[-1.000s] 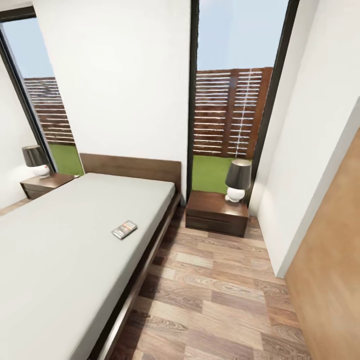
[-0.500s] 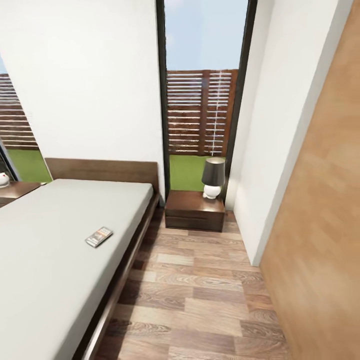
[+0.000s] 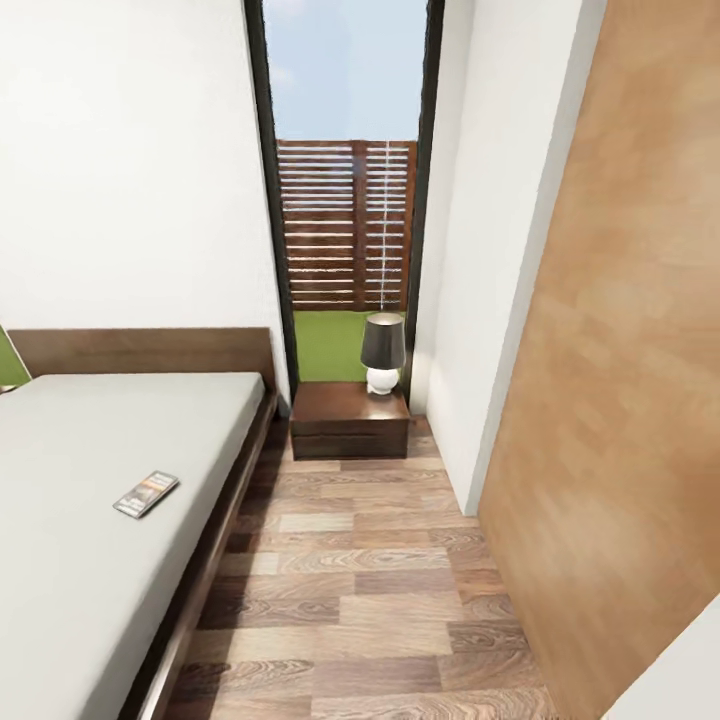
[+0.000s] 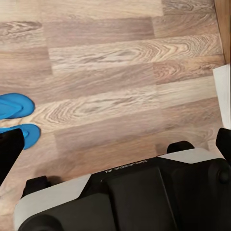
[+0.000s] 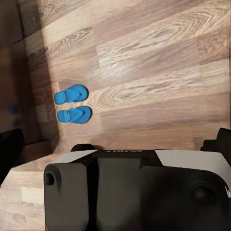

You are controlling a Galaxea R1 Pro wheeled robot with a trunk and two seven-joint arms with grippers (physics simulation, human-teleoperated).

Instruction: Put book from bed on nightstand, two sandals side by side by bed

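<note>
Currently head cam looks down a narrow strip of wood floor point(image 3: 370, 570) btwn the bed point(image 3: 90, 520) on the left and a tan wood-grain panel point(image 3: 620, 400) on the right. Book point(image 3: 146, 494) lies flat on the grey-white mattress, near the bed's floor-side edge, well apart from the headboard point(image 3: 140, 350). Nightstand point(image 3: 350, 420) stands at the far end, just beside the bed's head corner, in front of a tall window point(image 3: 350, 180) w/ slatted fence and grass outside. Lamp point(image 3: 383, 352) w/ dark shade and white base sits on the nightstand top, toward the back right. White wall point(image 3: 130, 160) behind the headboard.

Left wrist cam: wood floor, two blue sandals point(image 4: 17, 120) at the frame edge, cut off, lying next to each other w/ a small gap. Robot body in grey/black takes up the near part.

Right wrist cam: both sandals point(image 5: 72, 105) in full, side by side on the floor, roughly parallel, near a dark shadowed strip; can't tell what that strip is.

Fingers of either arm: can't tell how far open, tips not clear in these views; nothing seen held.
</note>
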